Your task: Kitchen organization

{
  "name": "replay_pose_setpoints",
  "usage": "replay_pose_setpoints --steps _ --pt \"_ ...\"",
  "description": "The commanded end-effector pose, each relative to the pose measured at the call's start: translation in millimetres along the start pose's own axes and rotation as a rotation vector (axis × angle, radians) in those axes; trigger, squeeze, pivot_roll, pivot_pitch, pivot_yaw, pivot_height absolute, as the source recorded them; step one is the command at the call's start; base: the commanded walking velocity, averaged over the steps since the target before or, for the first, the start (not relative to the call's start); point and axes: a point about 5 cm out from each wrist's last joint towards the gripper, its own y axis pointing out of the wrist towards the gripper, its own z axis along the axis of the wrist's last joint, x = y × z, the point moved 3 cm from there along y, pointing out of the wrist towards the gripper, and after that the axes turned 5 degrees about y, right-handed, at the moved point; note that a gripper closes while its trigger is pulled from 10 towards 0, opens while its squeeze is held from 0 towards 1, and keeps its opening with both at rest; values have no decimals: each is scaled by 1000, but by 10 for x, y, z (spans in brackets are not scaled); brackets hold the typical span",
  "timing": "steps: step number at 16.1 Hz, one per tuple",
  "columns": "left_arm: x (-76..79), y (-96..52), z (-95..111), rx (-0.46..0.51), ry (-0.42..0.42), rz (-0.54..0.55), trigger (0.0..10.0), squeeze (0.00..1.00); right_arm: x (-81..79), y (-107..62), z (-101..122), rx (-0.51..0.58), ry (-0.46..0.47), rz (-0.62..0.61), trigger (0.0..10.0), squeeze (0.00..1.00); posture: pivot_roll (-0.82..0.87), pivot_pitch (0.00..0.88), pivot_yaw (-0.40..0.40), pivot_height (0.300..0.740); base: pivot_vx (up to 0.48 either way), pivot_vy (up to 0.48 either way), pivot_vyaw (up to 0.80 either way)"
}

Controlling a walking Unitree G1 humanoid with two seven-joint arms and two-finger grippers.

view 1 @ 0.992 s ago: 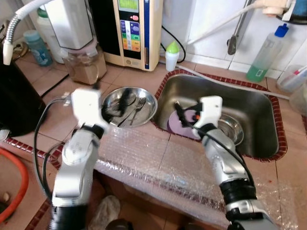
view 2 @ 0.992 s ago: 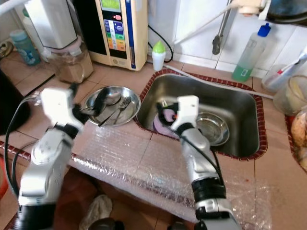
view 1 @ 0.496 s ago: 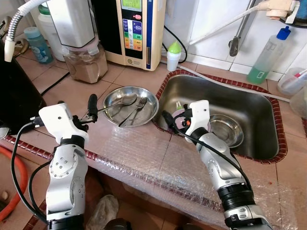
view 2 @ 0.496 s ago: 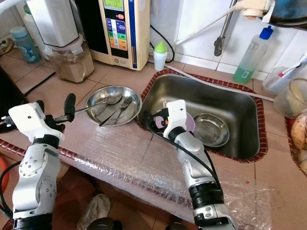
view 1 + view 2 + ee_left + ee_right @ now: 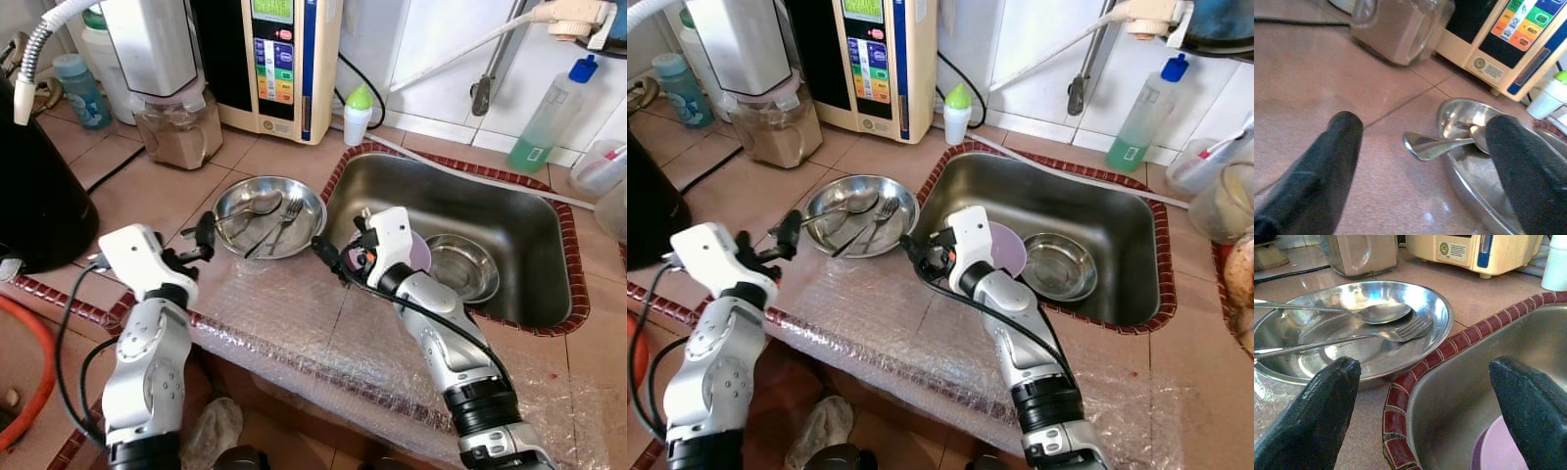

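Left gripper (image 5: 204, 238) — fingers spread, empty, at 9 o'clock of steel plate (image 5: 235, 201) | right gripper (image 5: 338, 259) — agape, empty, over sink rim (image 5: 328, 191) | spoon (image 5: 257, 205), fork (image 5: 282, 215) lie in plate — light, stiff, slippery; take spoon by overhanging handle.

Bright even daylight, glare on the steel plate (image 5: 1352, 328), wrist views' near pincer fingers (image 5: 1317, 176) blurred.
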Motion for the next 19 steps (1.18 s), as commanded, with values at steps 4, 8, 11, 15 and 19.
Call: replay_pose_setpoints --steps 4,8,11,15,19 --pt "95 107 -86 -65 -123 -16 0 0 -49 -7 8 -13 -20 23 10000 0 25 0 8 740 0 0 0" --pt "86 140 -163 -102 -193 -27 0 0 -95 -8 -9 -19 -13 44 10000 0 25 0 13 740 0 0 0" --pt "56 142 -166 -110 -217 -18 0 0 -218 -58 -19 -42 32 167 10000 0 27 0 16 740 0 0 0" --pt "35 172 -120 -93 -228 -11 0 0 -259 -69 -34 -51 37 196 10000 0 27 0 19 740 0 0 0" --pt "77 188 -95 -91 -228 -34 0 0 -288 -78 -50 -61 38 204 10000 0 22 0 24 740 0 0 0"
